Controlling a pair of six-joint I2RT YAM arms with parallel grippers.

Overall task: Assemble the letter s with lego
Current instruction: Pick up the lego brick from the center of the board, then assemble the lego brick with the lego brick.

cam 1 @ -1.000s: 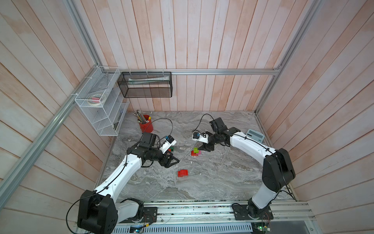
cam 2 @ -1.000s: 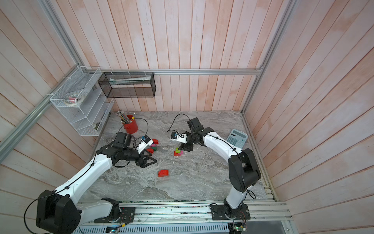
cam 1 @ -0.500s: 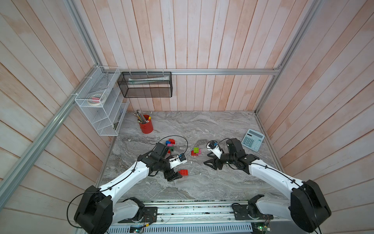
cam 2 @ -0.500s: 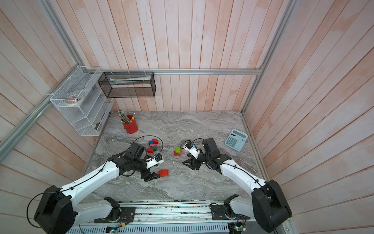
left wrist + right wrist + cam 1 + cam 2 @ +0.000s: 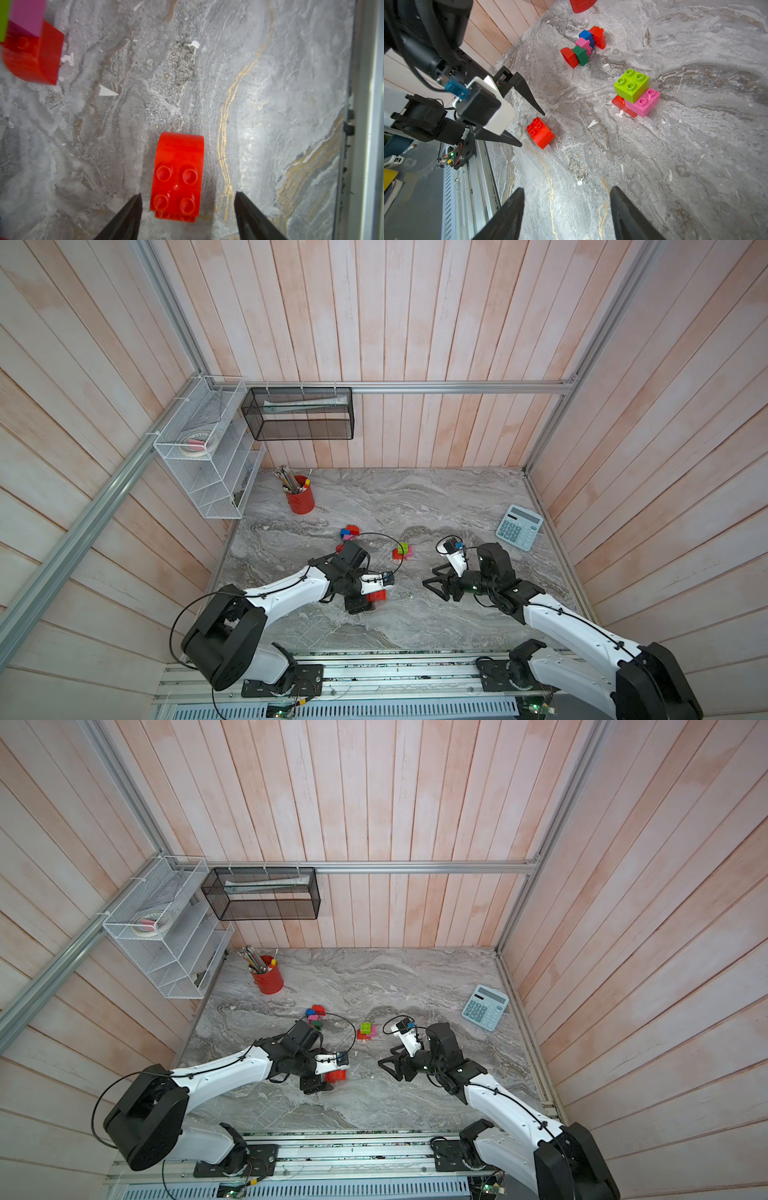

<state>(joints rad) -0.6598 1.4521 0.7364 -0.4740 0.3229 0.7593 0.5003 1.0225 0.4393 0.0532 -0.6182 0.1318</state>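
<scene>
The tabletop point(image 5: 695, 166) is grey with swirly lines and thin gold streaks. The lone brick point(image 5: 178, 176) is bright red. The small stack point(image 5: 366, 1031) has a lime brick point(image 5: 631, 85), a pink brick point(image 5: 645, 104) and a red brick point(image 5: 620, 104). The far heap point(image 5: 314, 1013) has a blue brick point(image 5: 586, 35), a dark green brick point(image 5: 581, 54), more pink and red. The pencil cup point(image 5: 300, 501) is red, the calculator point(image 5: 519, 526) pale blue. The walls point(image 5: 415, 323) are pinkish wood planks. The left arm point(image 5: 286, 589) and right arm point(image 5: 573, 622) are white and black.

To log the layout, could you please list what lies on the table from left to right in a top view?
Red pencil cup → mixed brick cluster → loose red brick → lime-topped brick stack → calculator.
</scene>
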